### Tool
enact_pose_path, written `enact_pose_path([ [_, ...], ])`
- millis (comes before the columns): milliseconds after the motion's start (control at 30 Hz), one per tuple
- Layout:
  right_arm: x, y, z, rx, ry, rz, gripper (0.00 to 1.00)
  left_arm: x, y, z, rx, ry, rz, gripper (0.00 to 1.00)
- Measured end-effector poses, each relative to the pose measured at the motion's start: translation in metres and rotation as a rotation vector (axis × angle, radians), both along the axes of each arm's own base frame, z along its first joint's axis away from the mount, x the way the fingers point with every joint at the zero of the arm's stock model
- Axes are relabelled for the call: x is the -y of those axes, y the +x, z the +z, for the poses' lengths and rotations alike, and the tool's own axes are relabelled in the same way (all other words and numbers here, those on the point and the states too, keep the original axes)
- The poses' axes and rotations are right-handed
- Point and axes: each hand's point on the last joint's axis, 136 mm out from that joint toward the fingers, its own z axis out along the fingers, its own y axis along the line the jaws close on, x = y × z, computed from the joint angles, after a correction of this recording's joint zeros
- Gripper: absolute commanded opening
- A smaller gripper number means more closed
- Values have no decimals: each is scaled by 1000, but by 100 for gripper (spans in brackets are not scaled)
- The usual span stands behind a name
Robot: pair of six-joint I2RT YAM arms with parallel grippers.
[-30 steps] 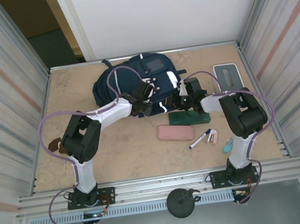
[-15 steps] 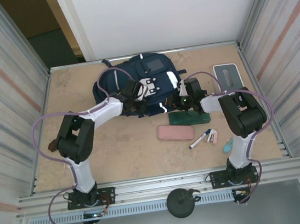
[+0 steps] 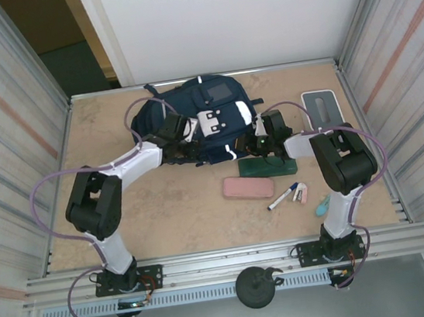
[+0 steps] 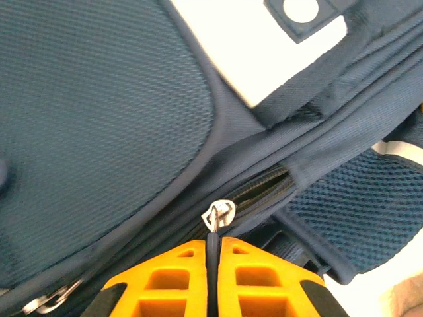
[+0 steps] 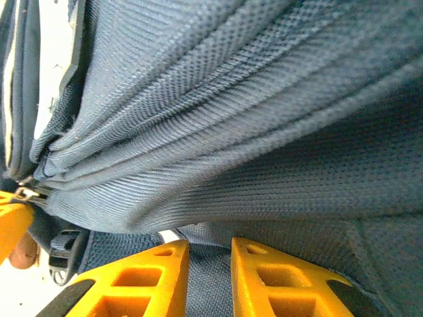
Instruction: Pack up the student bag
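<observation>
The left gripper (image 4: pixel 213 247) is pinched tight on the zip pull (image 4: pixel 217 216) of the backpack (image 3: pixel 217 105), which lies at the table's (image 3: pixel 98 126) twelve o'clock. At the backpack's four o'clock side, the right gripper (image 5: pixel 209 249) is still part open around a fold of its cloth.

Rear-ctr: student bag (image 3: pixel 188 99) — pouch (image 3: pixel 248 187) in front, marker (image 3: pixel 283 196) to pouch's rt, prob. apart.
</observation>
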Motion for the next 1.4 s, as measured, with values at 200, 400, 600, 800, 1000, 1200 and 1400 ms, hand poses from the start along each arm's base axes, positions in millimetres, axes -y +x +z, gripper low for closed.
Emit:
enact_pose_path([
  [200,17,6,-1,-19,-2,-36,33,-24,-2,3,29,102,46,0],
  [400,35,8,15,-14,15,-65,49,-31,-10,10,38,65,60,0],
  [600,43,5,34,-5,10,-90,65,-21,-6,22,43,-38,80,0],
  [800,53,5,26,-35,-35,-140,71,-15,-7,23,32,-84,82,0],
  [1000,39,13,0,-94,-27,-116,44,-15,-8,22,32,-79,73,0],
  [1200,43,25,4,-74,-41,-113,8,-33,-9,19,56,36,70,0],
  [1400,62,42,17,-45,-64,-131,5,-55,-11,18,75,168,74,0],
])
